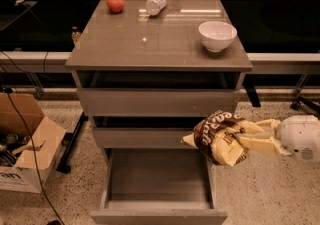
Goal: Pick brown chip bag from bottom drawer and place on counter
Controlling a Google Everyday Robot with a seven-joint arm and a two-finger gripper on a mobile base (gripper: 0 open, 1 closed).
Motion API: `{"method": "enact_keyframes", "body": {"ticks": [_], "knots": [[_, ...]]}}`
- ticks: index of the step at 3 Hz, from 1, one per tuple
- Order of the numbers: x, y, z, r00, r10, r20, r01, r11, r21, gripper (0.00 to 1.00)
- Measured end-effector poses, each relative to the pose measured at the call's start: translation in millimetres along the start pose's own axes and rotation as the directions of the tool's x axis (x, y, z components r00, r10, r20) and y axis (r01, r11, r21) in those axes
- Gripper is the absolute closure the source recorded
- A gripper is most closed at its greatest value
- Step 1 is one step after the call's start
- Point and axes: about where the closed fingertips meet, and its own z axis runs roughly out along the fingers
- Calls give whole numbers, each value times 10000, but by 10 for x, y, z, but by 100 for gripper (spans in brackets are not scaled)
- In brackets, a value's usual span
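Inspecting by size, the bench [150,49] tops the cabinet and carries three small items. The bottom drawer [157,176] stands pulled open, its grey inside showing. A cardboard box [27,144] sits on the floor left of the cabinet. The chip bag [217,136] hangs in the air beside the drawer's right side, level with the middle drawer front. My hand [246,140] reaches in from the right, clamped on the bag's pale part. On the bench: a white bowl [217,35] near the right edge, a bottle [155,4] lying at the back, and an apple [115,3] left of it.
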Motion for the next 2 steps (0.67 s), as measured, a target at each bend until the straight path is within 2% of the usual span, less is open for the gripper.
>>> {"method": "enact_keyframes", "body": {"ticks": [2], "knots": [[-13, 11, 11, 10000, -96, 9, 96, 10000, -23, 100]]}}
